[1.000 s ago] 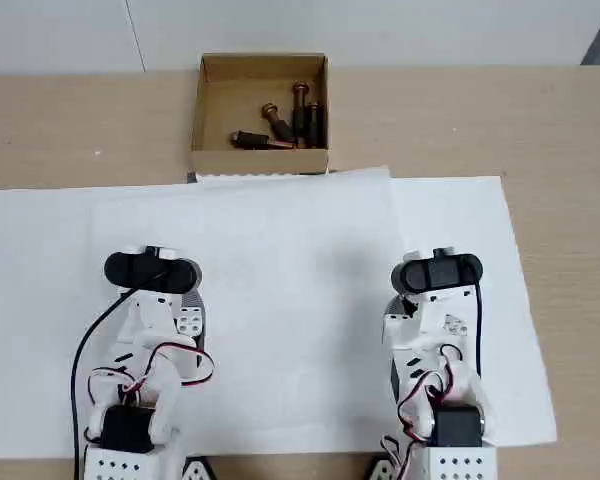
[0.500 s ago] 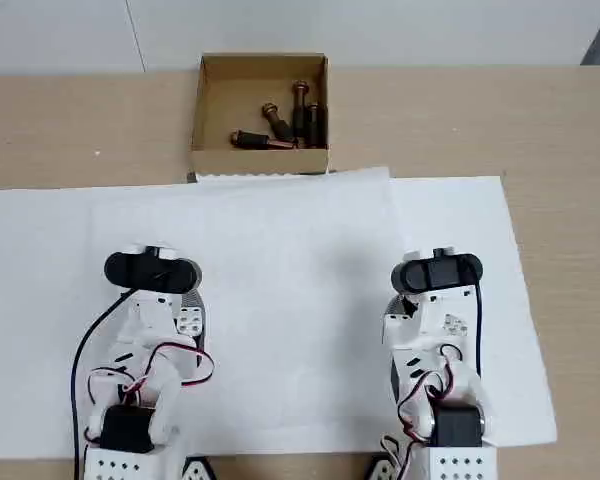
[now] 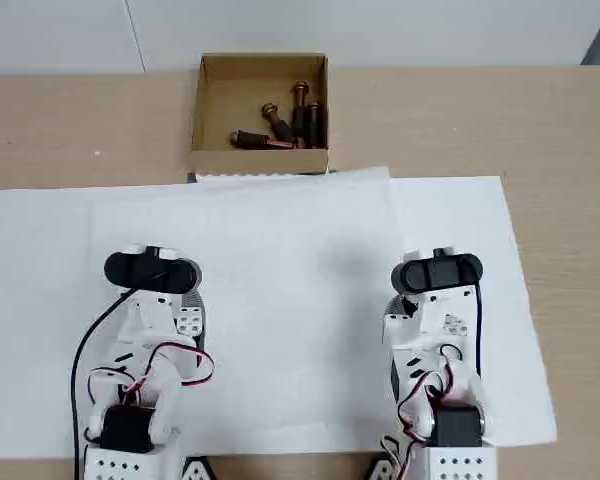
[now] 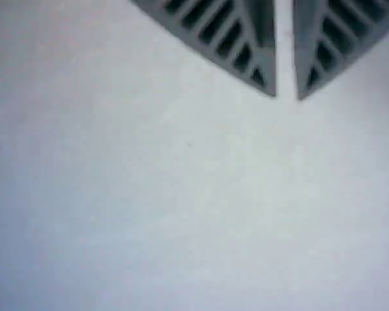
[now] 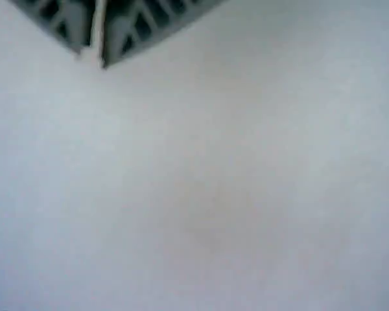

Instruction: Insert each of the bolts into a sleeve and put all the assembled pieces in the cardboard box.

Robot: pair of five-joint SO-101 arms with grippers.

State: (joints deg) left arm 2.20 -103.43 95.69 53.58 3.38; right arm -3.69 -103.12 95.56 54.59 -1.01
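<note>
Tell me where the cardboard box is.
In the high view, the cardboard box sits on the wooden table just beyond the white paper, slightly left of centre, with assembled pieces inside.

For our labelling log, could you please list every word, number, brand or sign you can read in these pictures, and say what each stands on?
No text here can be read.
The sticker on the arm at the high view's right: dark marks, too small to read.
The cardboard box and the white paper: no print that I can see.
</note>
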